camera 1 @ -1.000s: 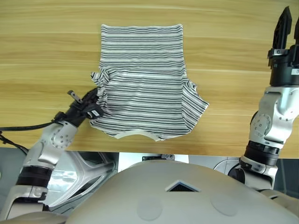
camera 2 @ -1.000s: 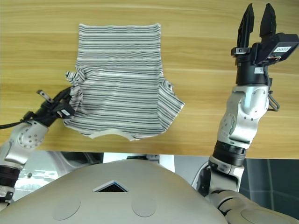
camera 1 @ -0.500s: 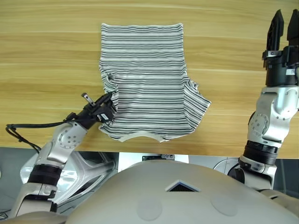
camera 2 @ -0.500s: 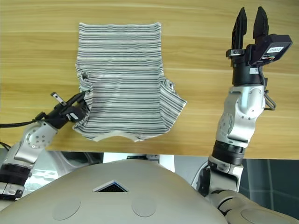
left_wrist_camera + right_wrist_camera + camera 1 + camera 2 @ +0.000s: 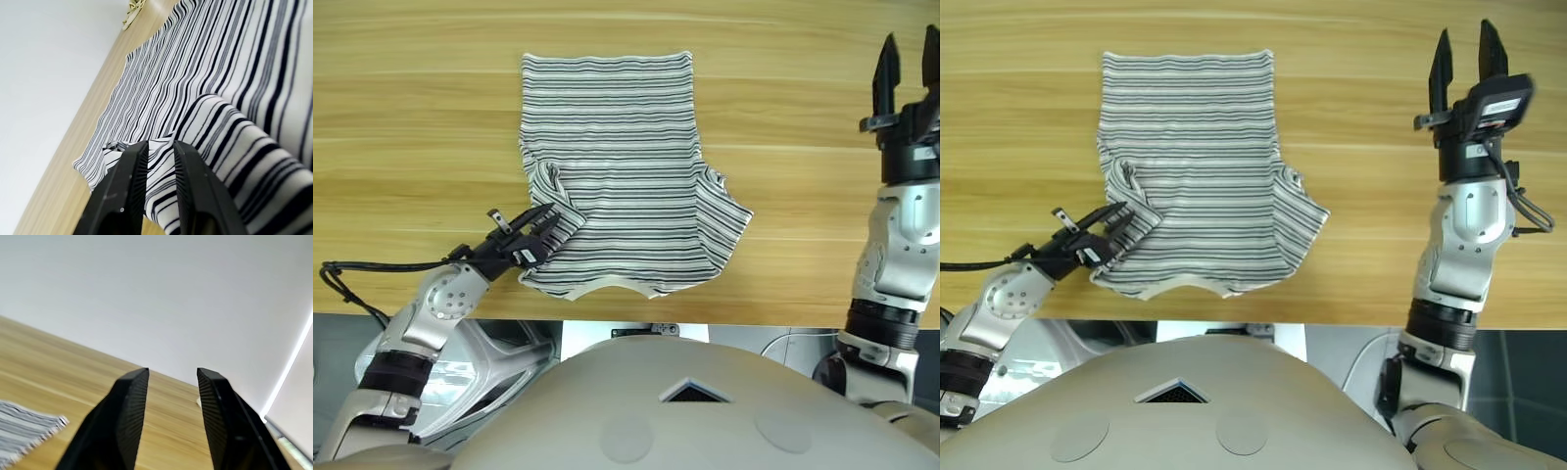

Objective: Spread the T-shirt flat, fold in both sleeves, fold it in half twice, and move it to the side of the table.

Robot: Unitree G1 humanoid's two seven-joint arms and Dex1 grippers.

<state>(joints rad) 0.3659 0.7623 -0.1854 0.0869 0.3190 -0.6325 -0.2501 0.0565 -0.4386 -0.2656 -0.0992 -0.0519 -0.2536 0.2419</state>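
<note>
Striped T-shirt (image 5: pixel 617 127) spread flat; left sleeve (image 5: pixel 564 196) pinched by left gripper (image 5: pixel 548 215), partly folded in. Right gripper (image 5: pixel 909 69) held wide, raised. Right sleeve (image 5: pixel 724 211), halvings, side move undone.

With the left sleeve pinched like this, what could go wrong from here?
1. The left gripper pinches only a bunched edge of the T-shirt; it might slip out or land crumpled.
2. Pulling inward may drag the shirt askew: the right gripper hangs open, off the cloth, pinning nothing.
</note>
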